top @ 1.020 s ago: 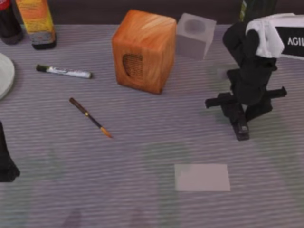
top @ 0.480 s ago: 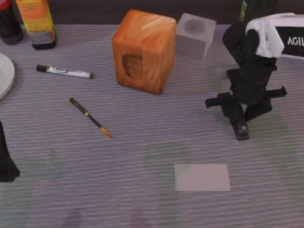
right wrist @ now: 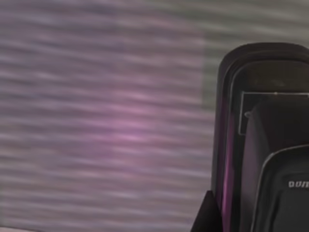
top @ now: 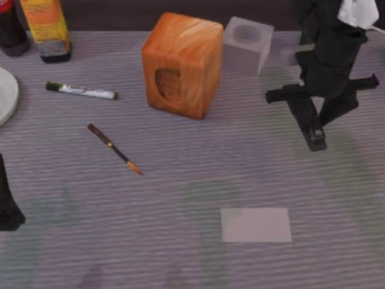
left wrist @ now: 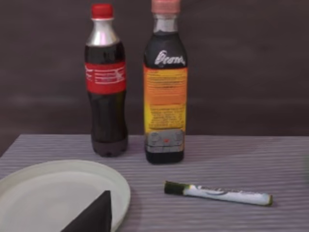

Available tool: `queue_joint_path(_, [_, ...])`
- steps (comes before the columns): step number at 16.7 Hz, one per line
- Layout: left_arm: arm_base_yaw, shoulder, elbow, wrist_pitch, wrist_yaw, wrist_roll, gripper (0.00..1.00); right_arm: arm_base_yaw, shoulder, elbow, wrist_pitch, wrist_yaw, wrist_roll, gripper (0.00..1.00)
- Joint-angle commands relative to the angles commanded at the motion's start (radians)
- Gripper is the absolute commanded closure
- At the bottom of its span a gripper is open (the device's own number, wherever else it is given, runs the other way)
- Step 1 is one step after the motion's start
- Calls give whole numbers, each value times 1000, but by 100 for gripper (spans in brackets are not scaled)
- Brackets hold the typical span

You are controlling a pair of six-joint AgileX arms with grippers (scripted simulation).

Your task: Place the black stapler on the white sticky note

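The right gripper (top: 314, 114) was clamped on the black stapler (top: 311, 127), holding it above the tabletop (top: 192, 192) toward the right edge, near the far right corner. The white sticky note (top: 255, 224) lay flat nearer the front edge, well apart. The left gripper (top: 7, 208) sat parked at the left edge; whether its fingers were apart could not be told.

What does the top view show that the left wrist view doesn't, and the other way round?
Only the top view shows the right gripper holding the black stapler, the white sticky note, the wooden block, the grey cube and the paintbrush. Only the left wrist view shows the two bottles' full height and labels. Both show the marker, the plate and the bottles.
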Motion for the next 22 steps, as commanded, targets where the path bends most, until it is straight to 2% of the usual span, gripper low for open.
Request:
queue_joint_path(8, [0,0,0,0,0,0,0,-1,-18,31,-39,0,10,100])
queue_joint_path(12, [0,0,0,0,0,0,0,38,-26,24,-42,7,154,100])
queue_joint_path(16, [0,0,0,0,0,0,0,105,-50,-9,-45,21,462,100])
queue_joint_path(22, [0,0,0,0,0,0,0,233,-126,-123,-42,46,1145,100])
